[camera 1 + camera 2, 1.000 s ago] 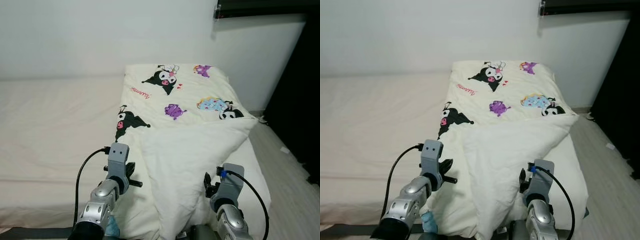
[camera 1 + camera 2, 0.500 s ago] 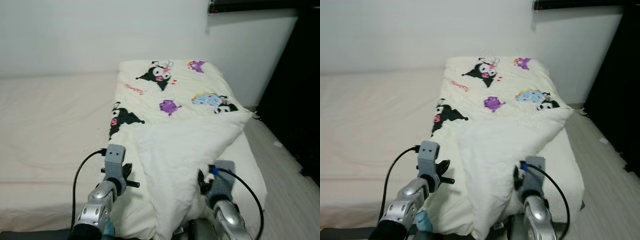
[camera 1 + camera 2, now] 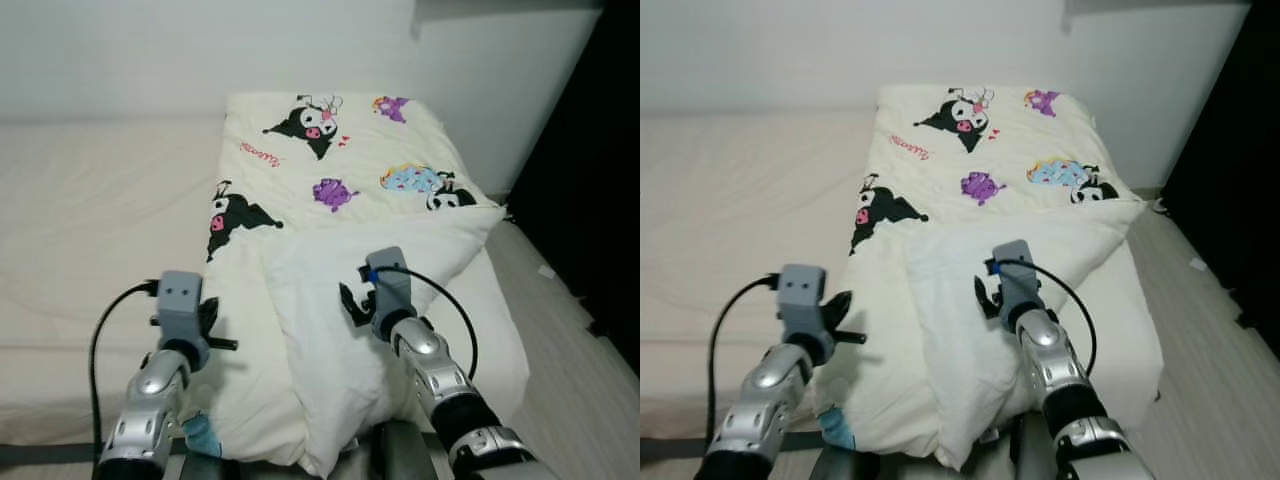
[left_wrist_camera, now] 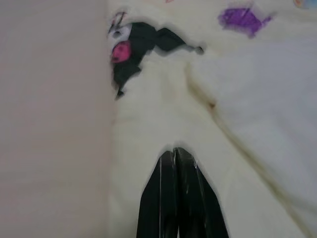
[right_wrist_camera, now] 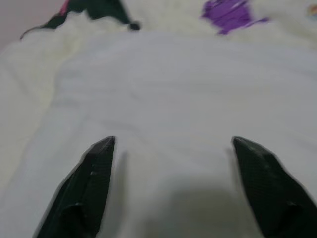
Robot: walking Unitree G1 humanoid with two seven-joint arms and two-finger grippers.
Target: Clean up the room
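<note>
A cream cartoon-print quilt (image 3: 340, 170) lay lengthwise along the bed (image 3: 90, 230), its near corner folded back. The right tool (image 5: 173, 163), fingers spread wide, hovered directly above that white fold (image 3: 330, 300). The left tool (image 4: 176, 163), closed on nothing, sat beside the quilt's left edge.

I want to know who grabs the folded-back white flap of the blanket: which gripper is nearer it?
Right. The right gripper hangs open directly over the white flap; the left gripper, shut, sits beside it over the blanket's left edge.
</note>
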